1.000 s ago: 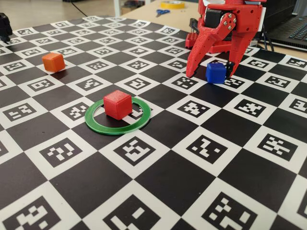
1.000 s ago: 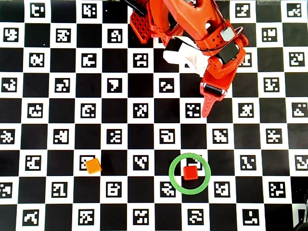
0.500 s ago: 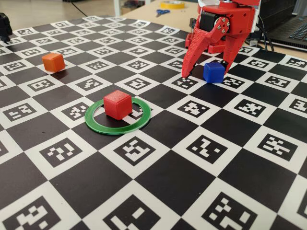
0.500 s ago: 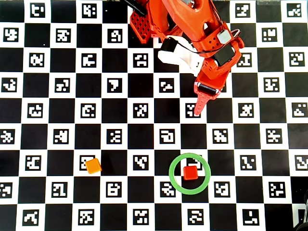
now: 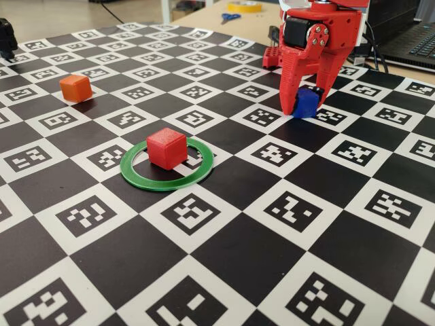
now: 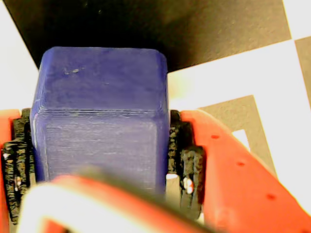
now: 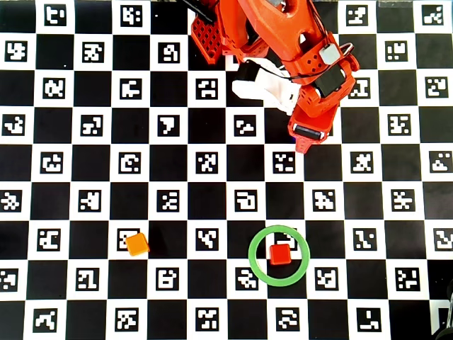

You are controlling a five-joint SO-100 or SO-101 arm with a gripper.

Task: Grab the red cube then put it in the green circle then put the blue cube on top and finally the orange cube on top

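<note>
Going left to right in the fixed view: the small bright orange plastic cube [image 5: 75,87] sits alone on the black-and-white checkered marker mat [image 5: 224,272], well apart from everything else; nearer the middle, the small matte red plastic cube [image 5: 166,147] stands upright inside the thin flat green plastic ring [image 5: 136,174], somewhat off-centre within it, so the first step looks done; at the right, the red printed two-finger gripper [image 5: 304,107] stands nose-down over the small deep-blue plastic cube [image 5: 308,102], which rests on the mat near the arm's base.

The wrist view shows the grip closely; the blue cube [image 6: 99,121] sits between the two fingers with the rough black pads [image 6: 184,155] pressed against its opposite side faces, so the pincer is pinching the cube; its upper edge stands clear of the fingers.

By the look of it the cube is light, rigid and smooth-faced; it should not deform, but plain plastic faces may slip if the pinch is shallow; flat opposite sides, taken near mid-height and squarely, are the sensible hold, and that seems to be what is had here; the lift and the carry to the red cube's top face are not yet done.
</note>
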